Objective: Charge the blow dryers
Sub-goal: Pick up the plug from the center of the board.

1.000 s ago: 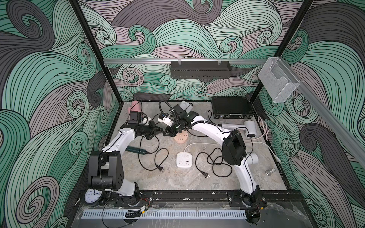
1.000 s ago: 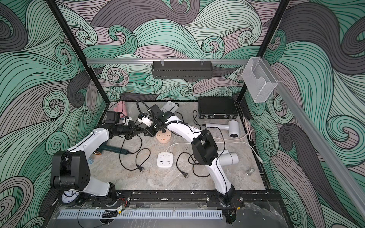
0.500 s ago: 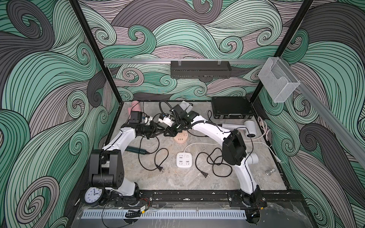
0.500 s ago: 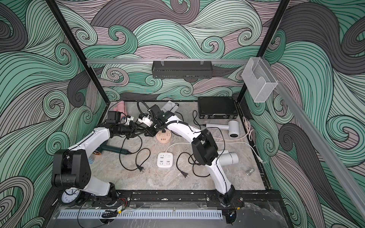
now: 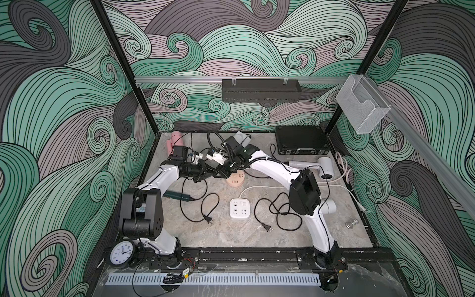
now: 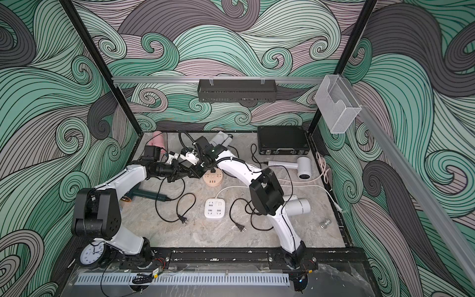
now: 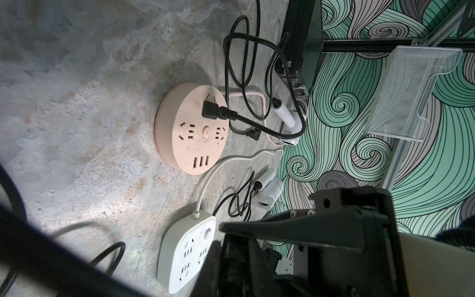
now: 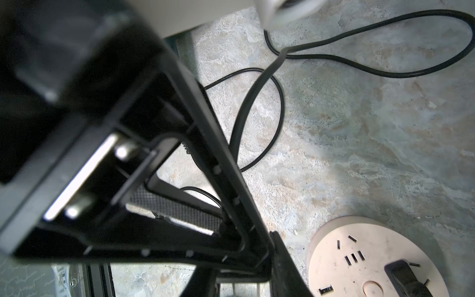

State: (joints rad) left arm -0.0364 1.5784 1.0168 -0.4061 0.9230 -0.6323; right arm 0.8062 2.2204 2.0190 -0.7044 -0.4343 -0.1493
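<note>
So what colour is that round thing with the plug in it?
Pale peach-pink round socket hub, with one black plug in it; clearest in the left wrist view.

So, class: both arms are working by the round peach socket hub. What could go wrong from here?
The left gripper and right gripper sit very close together; they might collide. A black cord loops beside the right gripper and could snag. The plug seated in the peach hub could get knocked loose.

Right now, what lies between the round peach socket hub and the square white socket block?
Only the white cord of the socket block, bending aside near the peach hub; otherwise bare table. The left wrist view shows it.
</note>
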